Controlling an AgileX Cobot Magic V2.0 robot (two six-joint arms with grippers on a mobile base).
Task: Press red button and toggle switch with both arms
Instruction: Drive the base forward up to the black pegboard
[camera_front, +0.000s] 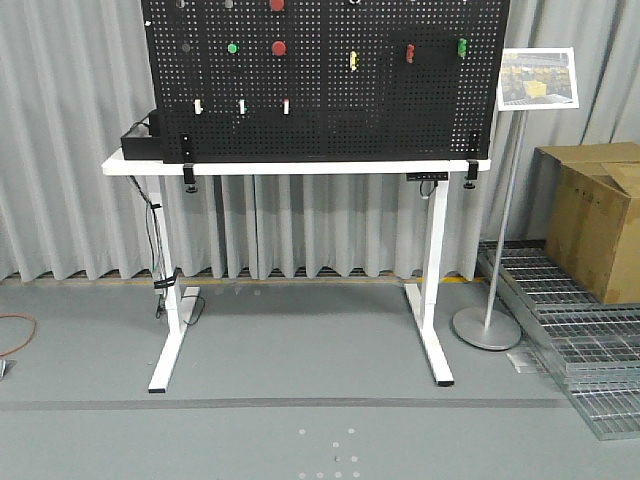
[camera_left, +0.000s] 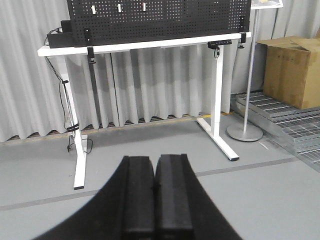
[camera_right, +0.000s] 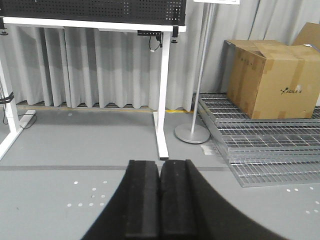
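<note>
A black pegboard stands upright on a white table. A red button sits on it near the upper middle, with another red button at the top edge. A green button is to its left. Small toggle switches, among them a white one, line the lower left; a yellow one, a red one and a green one sit to the right. My left gripper is shut and empty, low above the floor, far from the board. My right gripper is likewise shut and empty.
A cardboard box rests on metal floor grates at the right. A sign stand with a picture stands by the table's right leg. Cables hang at the left leg. Grey curtains hang behind.
</note>
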